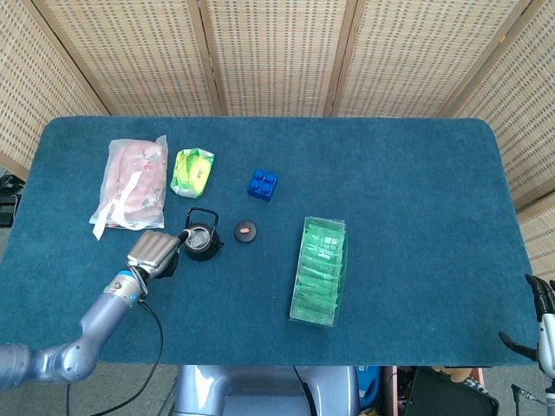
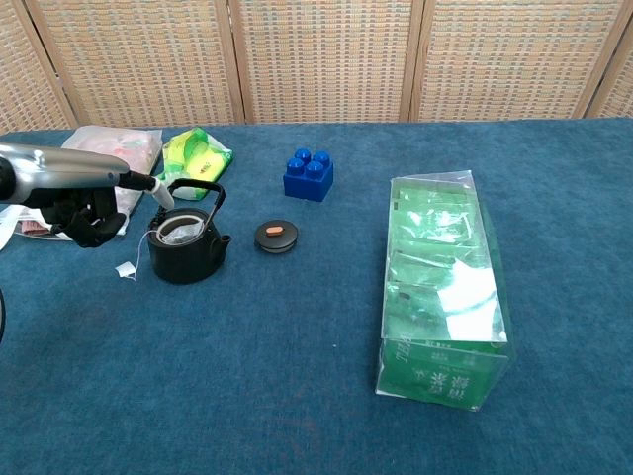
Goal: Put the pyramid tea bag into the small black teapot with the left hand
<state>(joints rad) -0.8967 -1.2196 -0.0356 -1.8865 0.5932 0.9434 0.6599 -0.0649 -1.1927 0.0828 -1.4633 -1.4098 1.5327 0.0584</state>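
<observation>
1. My left hand (image 2: 84,198) hovers just left of the small black cast-iron teapot (image 2: 185,247). One pale fingertip reaches toward the pot's upright handle; the dark fingers below are curled in. I cannot tell whether they pinch the string, though nothing bulky sits in them.
2. The translucent pyramid tea bag (image 2: 179,231) already lies in the teapot's open mouth. Its string hangs over the left rim, with the small white paper tag (image 2: 126,269) resting on the blue cloth table (image 2: 297,396) just beside the pot.
3. I judge the drop done. To finish well I should let go fully and lift straight up and away to my left, so no finger snags the string and drags the bag out.
4. I should steer clear of the handle; the pot looks light enough to tip.
5. The round black teapot lid with an orange knob (image 2: 276,236) lies just right of the pot.
6. My right hand (image 1: 539,325) waits at the right table edge; its fingers are too small to read.
</observation>
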